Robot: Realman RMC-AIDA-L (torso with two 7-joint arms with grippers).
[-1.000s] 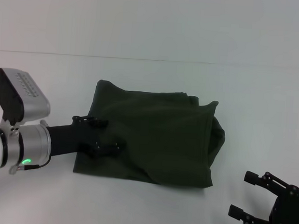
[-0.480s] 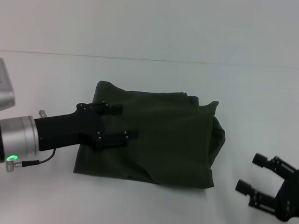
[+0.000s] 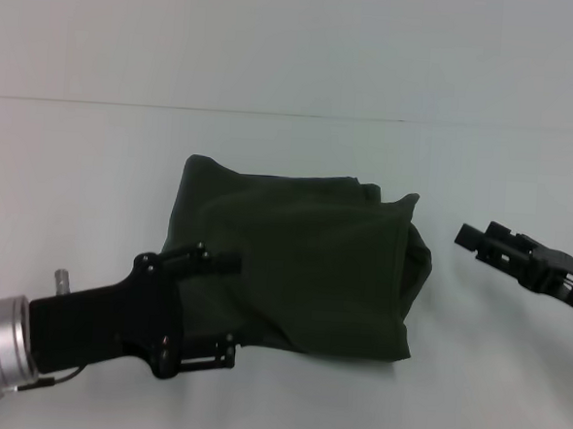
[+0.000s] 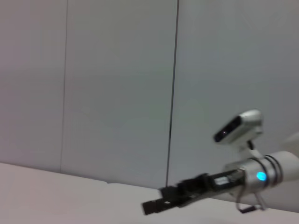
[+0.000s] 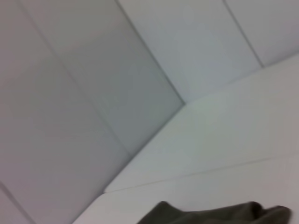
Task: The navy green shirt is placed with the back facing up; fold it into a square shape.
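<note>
Jaws of the left gripper (image 3: 218, 308) are being held spread apart, gripping nothing, at the shirt's near-left corner, one finger lying over the cloth in the head view and the other at its near edge; whether they are touching the fabric cannot be told. One navy green shirt (image 3: 298, 269) is being shown, and it is the only cloth in view. It is lying in the middle of the white worktop (image 3: 96, 154), already folded into a rough, slightly wide block, its long axis running left to right. Only plain fabric is being shown upward. Its left and near edges are lying fairly straight, while the right edge is bunching into a raised, rumpled fold and the far-right corner is sticking up in a small point. In the right wrist view only a rumpled strip of the shirt's edge is being shown (image 5: 219, 213).

To the right, the right gripper (image 3: 480, 238) is being held above the worktop, just beside the shirt's rumpled right edge but apart from it, its tip pointing toward the cloth. Its jaws are spread apart. In the left wrist view the same gripper (image 4: 154, 205) is being seen farther off, reaching low over the worktop.
</note>
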